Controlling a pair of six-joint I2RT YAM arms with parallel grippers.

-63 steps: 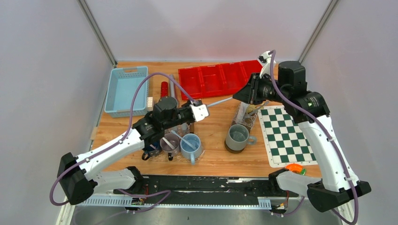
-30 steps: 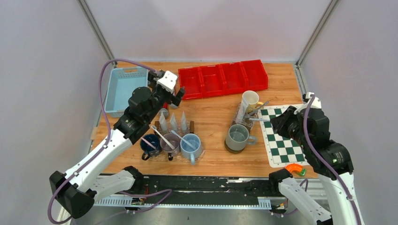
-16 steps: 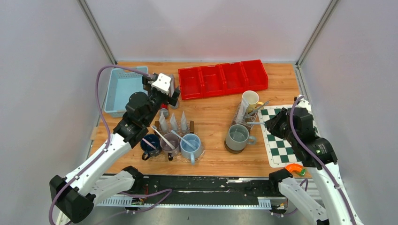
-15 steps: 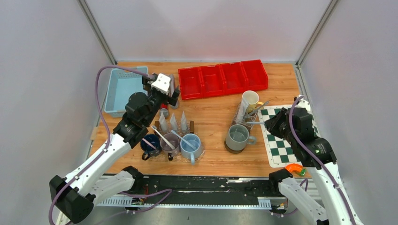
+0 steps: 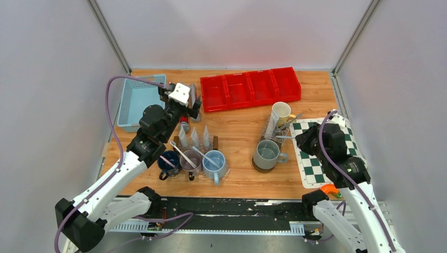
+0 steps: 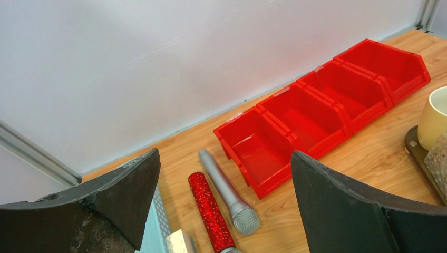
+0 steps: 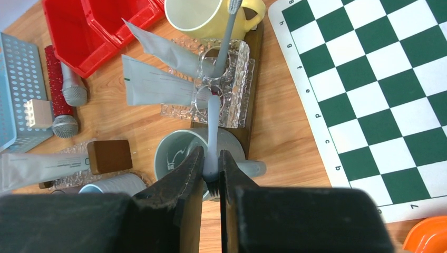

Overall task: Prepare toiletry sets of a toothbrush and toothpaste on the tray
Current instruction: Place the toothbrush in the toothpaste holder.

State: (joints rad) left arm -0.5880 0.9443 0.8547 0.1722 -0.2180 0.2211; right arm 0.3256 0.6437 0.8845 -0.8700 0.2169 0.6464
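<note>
While the left tool (image 6: 225, 174) gapes, the right tool (image 7: 212, 154) pinches a toothbrush (image 7: 212, 124) whose handle points straight ahead.

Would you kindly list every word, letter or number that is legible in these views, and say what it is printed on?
"h", "g", "f", "e", "d", "c", "b", "7": small letters and a number, turned sideways, along the border of the chessboard, in the right wrist view.
The toothpaste tubes carry fine grey print that is too small to read.
Nothing else legible in any view.
</note>
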